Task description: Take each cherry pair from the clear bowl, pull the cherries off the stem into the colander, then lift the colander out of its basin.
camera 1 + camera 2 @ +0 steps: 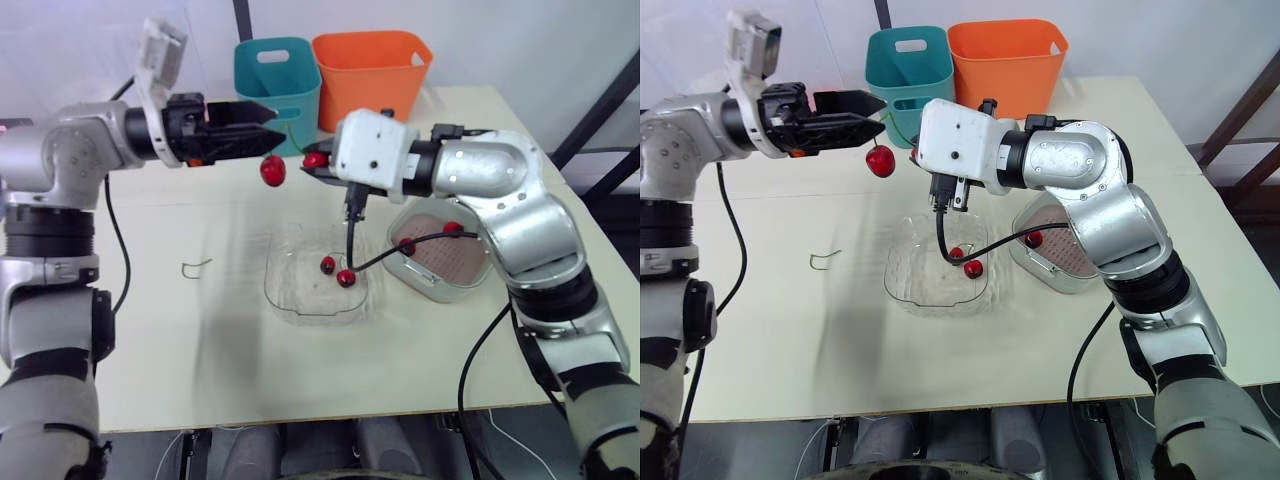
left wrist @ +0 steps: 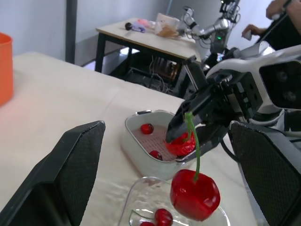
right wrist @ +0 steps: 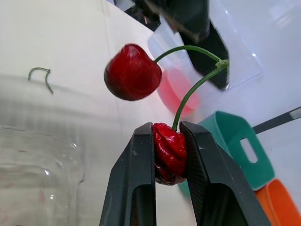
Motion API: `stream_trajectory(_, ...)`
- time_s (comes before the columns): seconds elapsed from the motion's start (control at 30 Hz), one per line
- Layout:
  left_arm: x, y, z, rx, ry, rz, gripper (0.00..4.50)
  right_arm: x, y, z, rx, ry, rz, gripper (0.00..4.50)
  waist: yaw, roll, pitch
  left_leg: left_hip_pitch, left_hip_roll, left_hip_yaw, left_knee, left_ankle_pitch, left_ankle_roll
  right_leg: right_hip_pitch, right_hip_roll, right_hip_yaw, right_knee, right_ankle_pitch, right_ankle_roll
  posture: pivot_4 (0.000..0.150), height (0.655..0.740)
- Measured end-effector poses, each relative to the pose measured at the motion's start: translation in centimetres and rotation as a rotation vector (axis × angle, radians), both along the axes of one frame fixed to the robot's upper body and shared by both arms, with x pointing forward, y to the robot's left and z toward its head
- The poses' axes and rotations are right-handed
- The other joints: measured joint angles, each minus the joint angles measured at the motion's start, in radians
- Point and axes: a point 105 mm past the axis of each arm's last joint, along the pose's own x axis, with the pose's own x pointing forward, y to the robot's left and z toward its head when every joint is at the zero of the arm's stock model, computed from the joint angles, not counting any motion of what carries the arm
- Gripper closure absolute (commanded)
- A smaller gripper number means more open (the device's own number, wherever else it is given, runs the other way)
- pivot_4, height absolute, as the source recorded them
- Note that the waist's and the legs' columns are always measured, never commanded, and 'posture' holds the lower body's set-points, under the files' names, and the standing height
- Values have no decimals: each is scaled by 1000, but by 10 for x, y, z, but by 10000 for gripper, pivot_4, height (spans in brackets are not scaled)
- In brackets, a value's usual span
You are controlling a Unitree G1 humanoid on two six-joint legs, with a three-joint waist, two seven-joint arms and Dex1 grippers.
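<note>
- Basin (image 1: pixel 415 283) with the colander (image 1: pixel 455 265) inside sits on the robot's right, just beside the clear bowl (image 1: pixel 290 300), under the right forearm. Two cherries (image 1: pixel 407 245) are already in it.
- The clear bowl is centre table, with one more pair (image 1: pixel 345 278) lying in it.
- Right gripper (image 3: pixel 167 128): fingers clamped hard on one cherry of the raised pair. That clamped cherry (image 3: pixel 170 155) is visibly squashed between the pads.
- Left gripper (image 1: pixel 880 112): fingers spread wide in its wrist view, and I read it as holding nothing. Its tips sit level with the top of the stem.
- Free cherry (image 1: pixel 272 171) hangs in the air just below the left fingertips, on the robot's left of the right gripper. The left arm is clearly the nearer one.
- Stem (image 3: pixel 193 92) rises from the clamped cherry to the fork (image 3: pixel 220 63), then drops to the free cherry. The long axis between the fruits runs roughly left to right between the two grippers.
- Judgement: the left gripper has to close at this height on the top of the stem, then the right gripper has to let go of its cherry.
- The pair is held over the bowl's far edge, not over the colander, so anything pulled off here misses it unless carried to the right.
</note>
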Motion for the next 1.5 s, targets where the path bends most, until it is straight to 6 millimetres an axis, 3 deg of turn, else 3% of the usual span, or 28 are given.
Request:
stream_trajectory(0.03, 0, -2, -1, -1, 4, -8, 12992, 0, 0, 0, -2, -2, -2, 39948, 0, 0, 0, 0, 0, 0, 0, 0, 0, 0, 0, 0, 0, 0, 0, 1500, 7400)
stream_trajectory(0.47, -1, -16, -3, -9, 13, -70, 12992, -1, 3, -7, -28, -6, -3, 39948, 0, 0, 0, 0, 1, -1, 1, 0, 1, 0, 0, 0, 1, 0, 0, 1500, 7400)
stream_trajectory(0.57, -1, -19, -4, -14, 16, -78, 21872, -1, 3, -7, -27, -5, -2, 39948, 0, 0, 0, 0, 1, -1, 1, 0, 1, 0, 0, 0, 1, 0, 0, 1500, 7400)
stream_trajectory(0.6, -1, -20, -4, -15, 17, -80, 25874, -1, 4, -7, -27, -5, -2, 39948, 0, 0, 0, 0, 1, -1, 1, 0, 1, 0, 0, 0, 1, 0, 0, 1500, 7400)
stream_trajectory(0.63, -1, -20, -4, -15, 18, -81, 32863, -1, 4, -7, -26, -3, -2, 39948, 0, 0, 0, 0, 1, -1, 1, 0, 1, 0, 0, 0, 1, 0, 0, 1500, 7400)
stream_trajectory(0.73, -2, -20, -4, -15, 23, -82, 44723, -1, 4, -8, -23, 7, -8, 39948, 0, 0, 0, 0, 1, -1, 1, 0, 1, 0, 0, 0, 1, 0, 0, 1500, 7400)
stream_trajectory(1.0, -1, -20, -5, -12, 37, -76, 44723, 1, 3, -9, -18, 28, -23, 39948, 0, 0, 0, 0, 1, -1, 1, 0, 1, 0, 0, 0, 1, 0, 0, 1500, 7400)
stream_trajectory(1.03, -1, -20, -5, -13, 36, -77, 45000, 1, 3, -9, -13, 33, -23, 30617, 0, 0, 0, 0, 1, -1, 1, 0, 1, 0, 0, 0, 1, 0, 0, 1500, 7400)
stream_trajectory(1.13, -3, -20, -2, -10, 18, -81, 45000, 2, -1, -7, 50, 125, -32, 17840, 0, 0, 0, 0, 1, -1, 1, 0, 1, 0, 0, 0, 1, 0, 0, 1500, 7400)
stream_trajectory(1.23, -4, -15, 2, -15, -3, -72, 45000, 4, -11, -3, 128, 239, -57, 2154, 1, 0, 0, 0, 1, -1, 1, 0, 1, 0, -1, 0, 1, 0, 0, 1500, 7400)
stream_trajectory(1.5, -14, -14, 9, 9, -66, -108, 45000, -1, -24, -7, 378, 712, -22, 965, -1, 0, 0, 0, 2, -1, 0, 0, 1, 0, 0, 0, 1, 0, 0, 1500, 7400)
